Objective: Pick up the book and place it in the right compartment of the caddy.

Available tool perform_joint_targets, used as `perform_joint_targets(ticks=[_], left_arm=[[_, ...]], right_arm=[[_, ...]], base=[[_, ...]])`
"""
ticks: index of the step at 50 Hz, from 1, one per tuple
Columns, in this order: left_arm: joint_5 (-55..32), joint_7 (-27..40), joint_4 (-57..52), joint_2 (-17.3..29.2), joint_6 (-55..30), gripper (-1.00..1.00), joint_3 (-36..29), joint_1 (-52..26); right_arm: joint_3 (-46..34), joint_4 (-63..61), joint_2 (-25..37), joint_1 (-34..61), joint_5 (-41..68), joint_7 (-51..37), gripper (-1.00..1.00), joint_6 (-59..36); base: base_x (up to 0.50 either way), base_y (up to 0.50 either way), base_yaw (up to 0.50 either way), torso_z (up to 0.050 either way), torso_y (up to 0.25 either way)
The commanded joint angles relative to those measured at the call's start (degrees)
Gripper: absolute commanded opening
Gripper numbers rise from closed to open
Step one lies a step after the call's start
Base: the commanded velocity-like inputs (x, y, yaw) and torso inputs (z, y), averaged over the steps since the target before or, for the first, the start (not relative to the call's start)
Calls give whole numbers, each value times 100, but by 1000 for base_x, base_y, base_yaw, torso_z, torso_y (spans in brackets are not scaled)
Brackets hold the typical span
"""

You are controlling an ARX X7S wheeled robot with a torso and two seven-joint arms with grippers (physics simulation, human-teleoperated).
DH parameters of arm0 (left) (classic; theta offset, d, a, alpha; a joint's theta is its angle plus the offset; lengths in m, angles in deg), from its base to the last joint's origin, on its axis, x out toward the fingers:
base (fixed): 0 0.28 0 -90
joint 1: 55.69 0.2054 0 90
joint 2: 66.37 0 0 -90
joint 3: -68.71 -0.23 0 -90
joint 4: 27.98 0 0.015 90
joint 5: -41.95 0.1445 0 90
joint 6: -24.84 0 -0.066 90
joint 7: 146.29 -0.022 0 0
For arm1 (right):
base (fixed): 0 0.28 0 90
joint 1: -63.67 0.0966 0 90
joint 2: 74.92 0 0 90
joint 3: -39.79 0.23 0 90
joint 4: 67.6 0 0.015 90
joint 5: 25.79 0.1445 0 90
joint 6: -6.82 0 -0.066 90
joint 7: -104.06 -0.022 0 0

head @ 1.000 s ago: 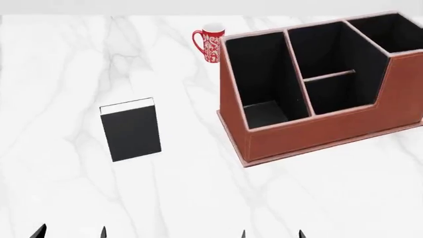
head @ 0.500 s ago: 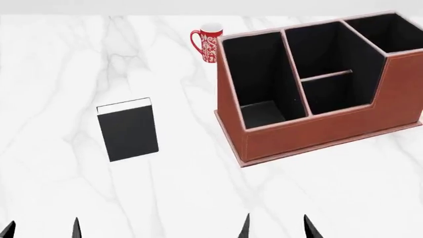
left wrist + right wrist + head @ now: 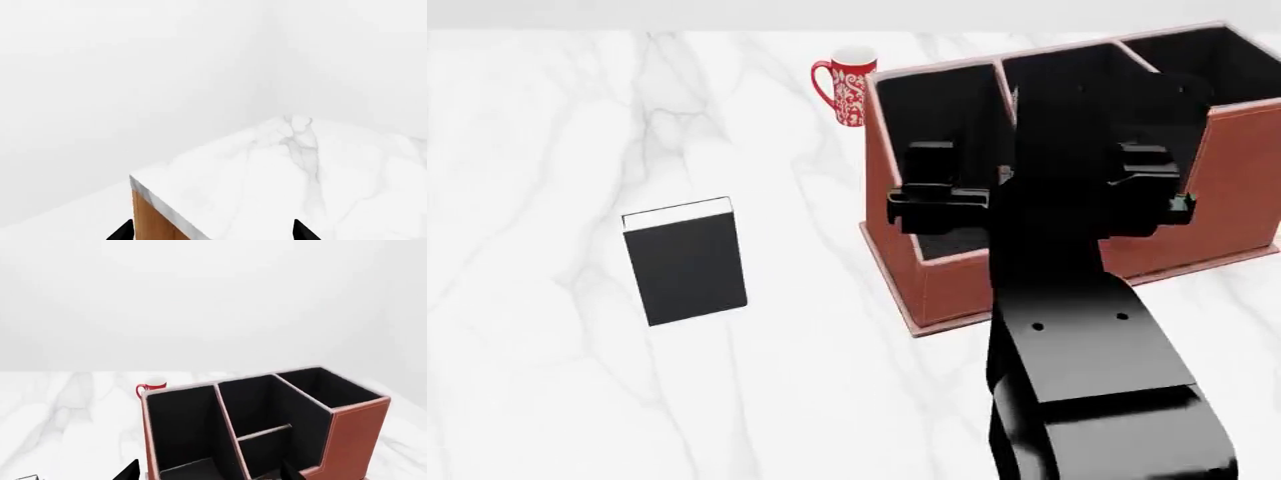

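The black book (image 3: 685, 260) with white page edges stands upright on the marble table, left of the caddy. The reddish-brown caddy (image 3: 950, 288) stands at the right; its right compartment (image 3: 1217, 62) is empty. The caddy also shows in the right wrist view (image 3: 353, 435). My right arm (image 3: 1081, 330) is raised in front of the caddy and hides its middle; the fingers are hidden in the head view. My right gripper (image 3: 208, 474) is open and empty, facing the caddy. My left gripper (image 3: 212, 234) is open and empty over a table corner, out of the head view.
A red patterned mug (image 3: 845, 88) stands behind the caddy's left end and also shows in the right wrist view (image 3: 152, 386). The marble table (image 3: 561, 150) has a wooden side (image 3: 150, 222) under its corner. Pale walls lie beyond.
My right arm has risen from the bottom edge into the head view and now stands in front of the caddy. The left fingertips have left the head view. Book, mug and caddy have not moved.
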Motion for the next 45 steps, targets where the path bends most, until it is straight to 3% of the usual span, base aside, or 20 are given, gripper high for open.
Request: perform_joint_targets(ticks=[1,5,20,45], left_arm=[[-657,18,-759,94,-860,100,1928,220],[-649,42,-770,96,-847,100,1932,226],[-650,27,-765,74,-737,100,1905,320],[-714,67,-842,120,-698,100,1950,396]], right_arm=[[-171,1840,-186,1990,-69,-20,100,-245],[-342,2321,-195,2221,-257,-117,100,128],[-215,2243,-194,2297,-3,-102,100,-150],[-419,2430,-119,2504,49,-106,100,-110]], base=[[0,0,0,0,0],[0,0,0,0,0],[0,0,0,0,0],[500,0,0,0,1]])
